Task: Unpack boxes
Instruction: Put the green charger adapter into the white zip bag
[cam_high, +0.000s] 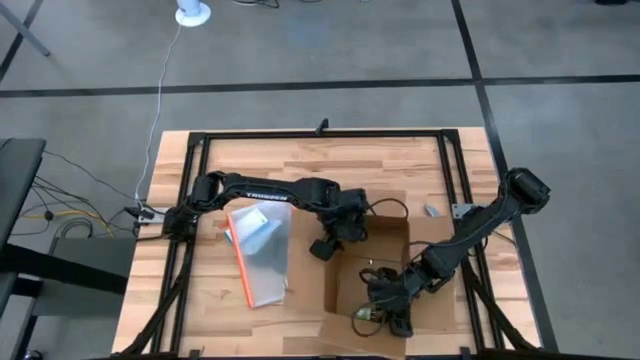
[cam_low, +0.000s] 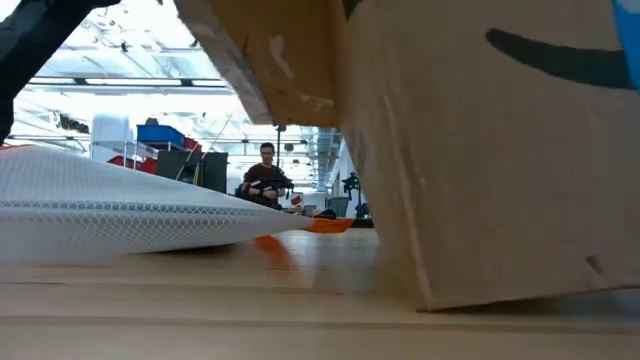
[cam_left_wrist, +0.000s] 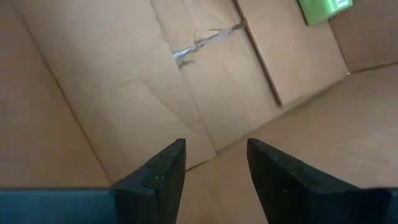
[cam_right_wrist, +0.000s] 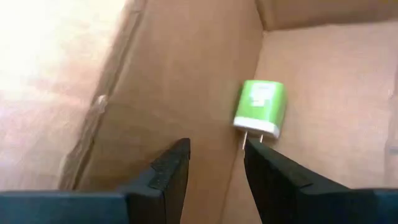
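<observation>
The brown cardboard box (cam_high: 372, 262) stands open on the wooden table, right of the middle; its near wall (cam_low: 480, 150) fills the right half of the low view. On the box's floor lies a small green plug adapter (cam_right_wrist: 261, 107), seen also in the left wrist view (cam_left_wrist: 323, 9). My right gripper (cam_right_wrist: 214, 163) is down inside the box, open, with the adapter just beyond its fingertips. My left gripper (cam_left_wrist: 214, 167) is open over the box's far left corner (cam_high: 325, 247), looking down at the inner floor and wall.
A clear pouch with an orange edge (cam_high: 258, 255) lies flat on the table left of the box, and shows as white mesh in the low view (cam_low: 120, 205). A small grey piece (cam_high: 430, 210) lies beyond the box. A person (cam_low: 265, 178) is far behind the table.
</observation>
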